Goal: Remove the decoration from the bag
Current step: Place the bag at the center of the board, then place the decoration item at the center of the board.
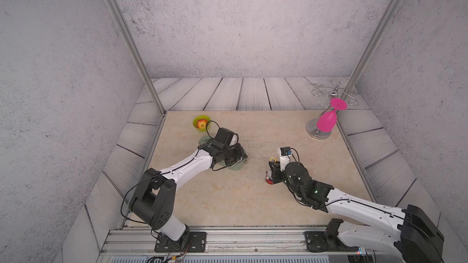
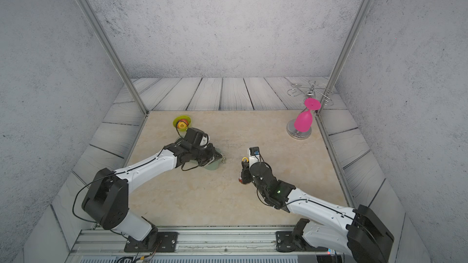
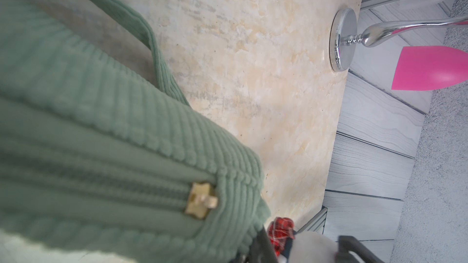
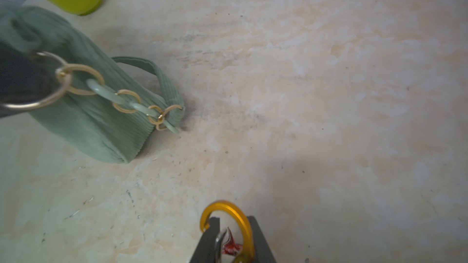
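The sage-green ribbed bag (image 1: 234,167) (image 2: 211,166) lies left of centre on the marble table, mostly under my left gripper (image 1: 241,158), which grips it by its top. The lower left of the left wrist view is filled by the bag (image 3: 101,135) and its gold zipper pull (image 3: 201,201). A chain of gold and pale-green links (image 4: 121,99) hangs along the bag (image 4: 96,127). My right gripper (image 1: 273,164) (image 4: 233,221) is opening around the decoration (image 1: 268,179) (image 2: 240,180). The gold clasp (image 4: 238,213) sticks out past the fingertips. Bare table separates decoration and bag.
A lime-green cup holding a fruit (image 1: 201,123) stands behind the bag at the back left. A pink glass (image 1: 326,121) hangs upside down on a chrome rack (image 1: 315,131) at the back right. Aluminium posts rise at both back corners.
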### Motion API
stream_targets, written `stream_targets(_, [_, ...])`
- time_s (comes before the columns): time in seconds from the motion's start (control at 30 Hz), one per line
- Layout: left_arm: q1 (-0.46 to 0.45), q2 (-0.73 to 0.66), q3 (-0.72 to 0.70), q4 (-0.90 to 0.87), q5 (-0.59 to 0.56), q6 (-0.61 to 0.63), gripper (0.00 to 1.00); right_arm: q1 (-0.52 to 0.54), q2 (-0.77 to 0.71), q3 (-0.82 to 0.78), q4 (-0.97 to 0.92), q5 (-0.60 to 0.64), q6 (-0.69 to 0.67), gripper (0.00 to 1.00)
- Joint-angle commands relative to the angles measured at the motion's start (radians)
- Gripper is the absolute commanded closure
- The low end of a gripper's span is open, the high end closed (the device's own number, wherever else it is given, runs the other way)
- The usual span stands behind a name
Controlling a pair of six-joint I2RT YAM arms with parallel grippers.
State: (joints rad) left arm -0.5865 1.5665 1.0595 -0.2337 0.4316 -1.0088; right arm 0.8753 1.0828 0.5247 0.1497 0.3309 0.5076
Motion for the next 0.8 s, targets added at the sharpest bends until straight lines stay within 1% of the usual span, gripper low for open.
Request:
stream_targets(0.0, [-0.045,-0.001,0.022,0.071,-0.042,-0.087,1.00,-0.008,0.011,-0.016,-0.070,0.008,0.056,0.80])
stream_targets(0.17, [-0.075,0.046,0.049,0.115,-0.072,-0.155,1.00,-0.022,0.077,0.002,-0.072,0.012,0.062,0.80])
stream_targets(0.3, [-0.075,0.079,0.075,0.112,-0.081,-0.147,1.00,-0.064,0.145,0.014,-0.054,-0.011,0.075,0.79])
stream_targets(0.47, [-0.075,0.108,0.093,0.107,-0.073,-0.120,0.99,-0.146,0.253,0.058,-0.014,-0.097,0.094,0.78])
stream_targets(0.6, [-0.075,0.124,0.099,0.120,-0.052,-0.114,0.93,-0.186,0.352,0.145,-0.024,-0.166,0.084,0.75])
stream_targets(0.77, [-0.076,0.117,0.099,0.123,-0.046,-0.106,0.82,-0.219,0.450,0.239,-0.039,-0.204,0.075,0.70])
